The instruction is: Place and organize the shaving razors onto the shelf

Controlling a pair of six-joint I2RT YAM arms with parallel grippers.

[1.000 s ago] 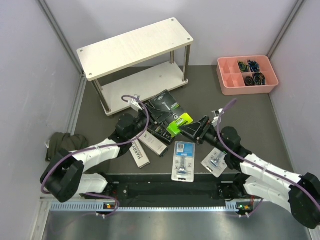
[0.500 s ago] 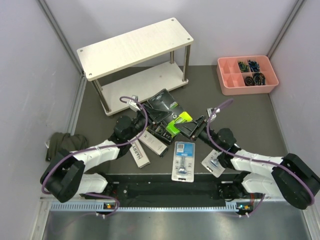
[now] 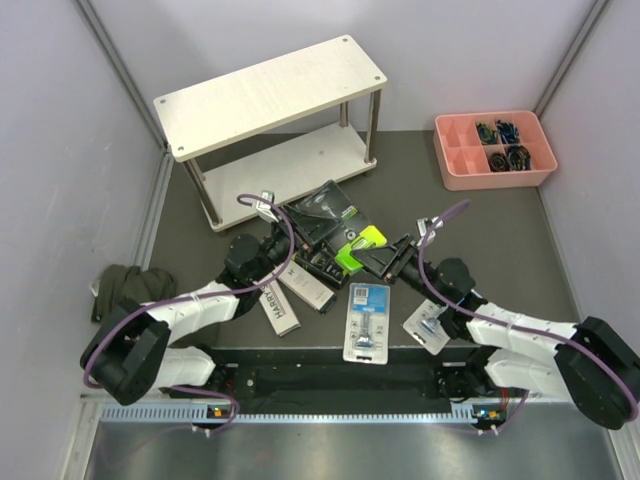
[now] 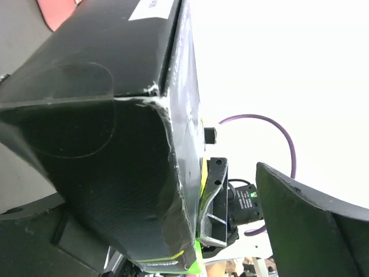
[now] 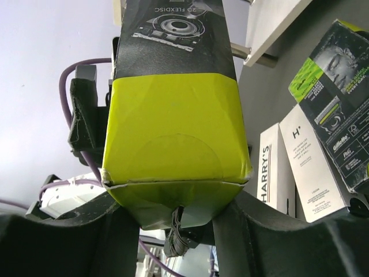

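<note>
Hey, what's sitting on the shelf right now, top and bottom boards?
Top board: nothing on it. Lower board: the front strip that shows is bare; the rest is hidden under the top board, so I cannot tell.

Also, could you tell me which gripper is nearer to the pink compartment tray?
Right. The right gripper, closed on the black and lime-green pack, is down-left of the pink compartment tray in the top view; the left gripper sits further left, beyond that pack.

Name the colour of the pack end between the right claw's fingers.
The pack end is lime green, black beyond it; the right wrist view shows it best.
</note>
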